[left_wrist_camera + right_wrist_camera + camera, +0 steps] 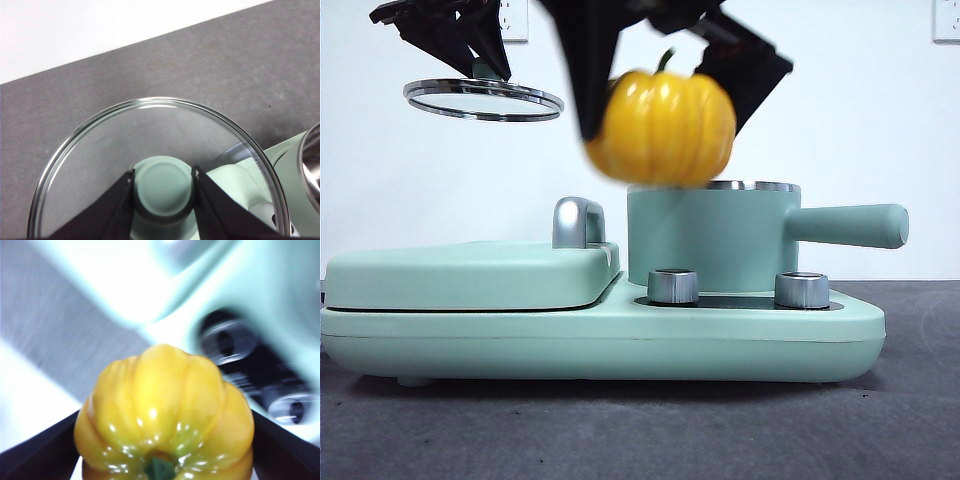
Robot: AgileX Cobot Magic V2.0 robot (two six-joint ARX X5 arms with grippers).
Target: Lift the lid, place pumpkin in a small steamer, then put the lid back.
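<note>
Item: round glass lid with shiny steel rim and small mint-green knob [483,99]. Hanging level in the air, high and off to one side of the pot, well above the flat mint-green griddle cover with chrome handle [470,272]. Left pincer [163,186] clenching on the knob, one black jaw pressing each side. Likely stiff, breakable and smooth at the glass; knob judged the only sound place to take hold.

Item: glossy yellow-orange ribbed toy pumpkin with green stem [661,127]. Hovering in the air in front of the pot, not yet inside; blurred in the front view. Right pincer [162,440] grasping it across the flanks, stem end pointing up. Probably light, hollow and rigid, with a slick skin; ribs likely helping the jaws seat. Taking hold across the widest part judged safest, as now.

Item: mint-green cylindrical pot with steel rim and long straight side handle [712,238]. Standing uncovered on the wide mint-green base with two steel knobs [600,340], itself resting on the dark grey tabletop [620,430]. Opening well wider than the pumpkin, so only rough centring before lowering appearing necessary.

Status, as judged: lid off; pumpkin placement in hand; lid return outstanding.
</note>
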